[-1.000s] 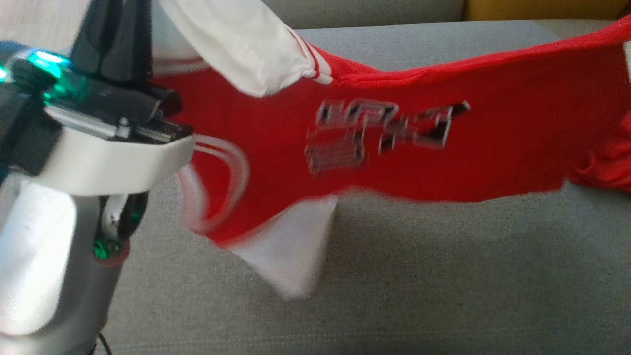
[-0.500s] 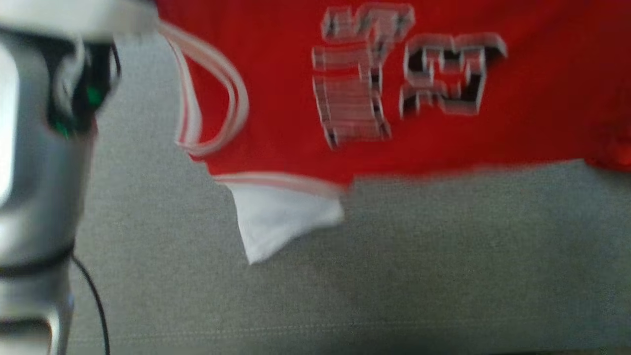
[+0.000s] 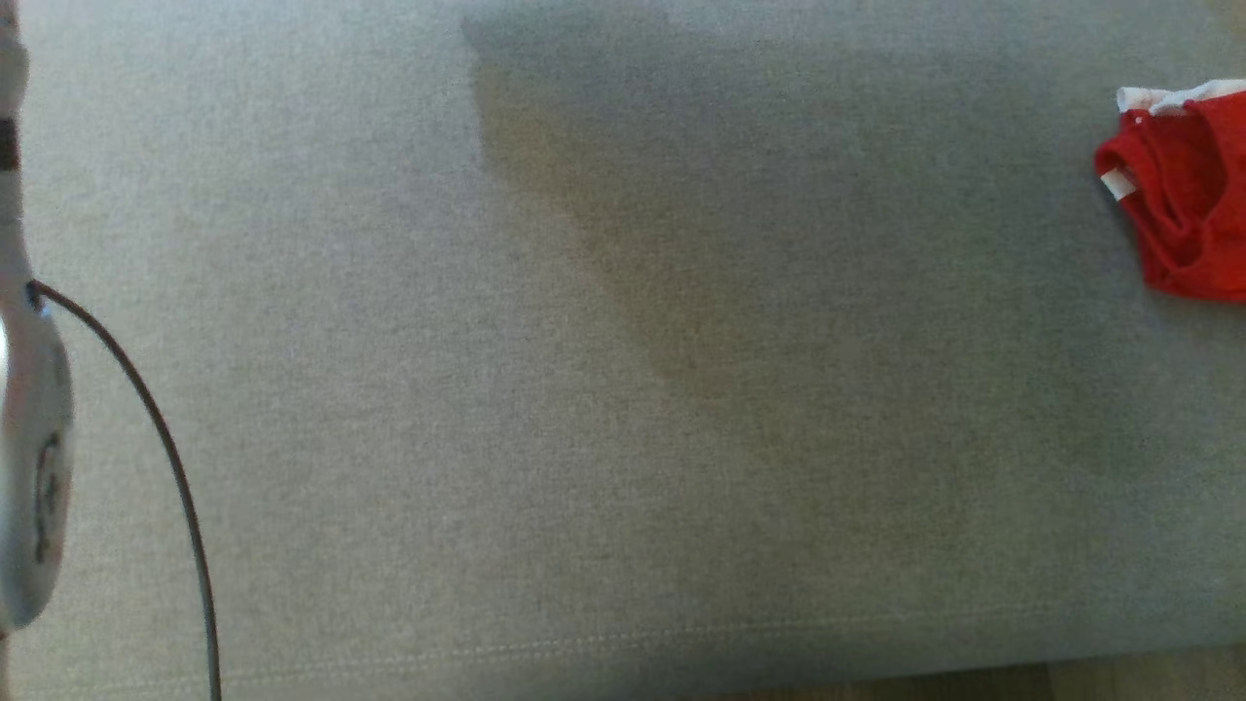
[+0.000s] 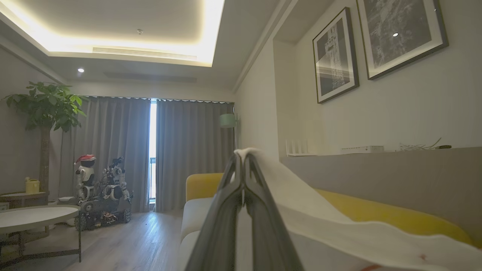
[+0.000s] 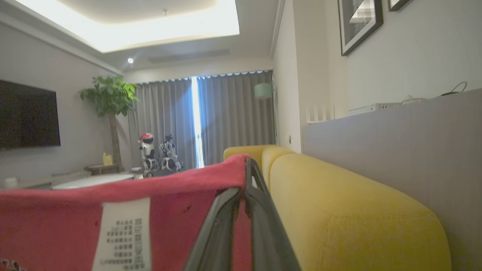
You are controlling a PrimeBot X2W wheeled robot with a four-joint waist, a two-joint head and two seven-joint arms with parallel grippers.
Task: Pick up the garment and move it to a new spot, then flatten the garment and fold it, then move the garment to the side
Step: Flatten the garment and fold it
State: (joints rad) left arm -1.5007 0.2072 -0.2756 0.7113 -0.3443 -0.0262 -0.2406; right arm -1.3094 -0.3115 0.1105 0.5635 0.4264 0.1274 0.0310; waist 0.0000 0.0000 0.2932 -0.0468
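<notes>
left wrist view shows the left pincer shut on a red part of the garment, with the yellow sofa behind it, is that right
Not quite. The left wrist view shows the left pincer shut on a white part of the garment, not a red one. The rest holds: the yellow sofa is behind it.

Head view: garment [image 3: 1183, 195] bunched at right edge, over sofa seat [image 3: 623, 389]. Forearm [image 3: 24, 467] and cable [image 3: 165, 458] at left edge.
Left wrist view: left gripper [image 4: 244, 160] pinches garment cloth, which drapes right. Potted plant [image 4: 45, 109] and round table [image 4: 34, 216] far left.
Right wrist view: right gripper [image 5: 243, 180] pinches garment. Care label [image 5: 122, 233] to its left, backrest [image 5: 339, 203] to its right.
</notes>
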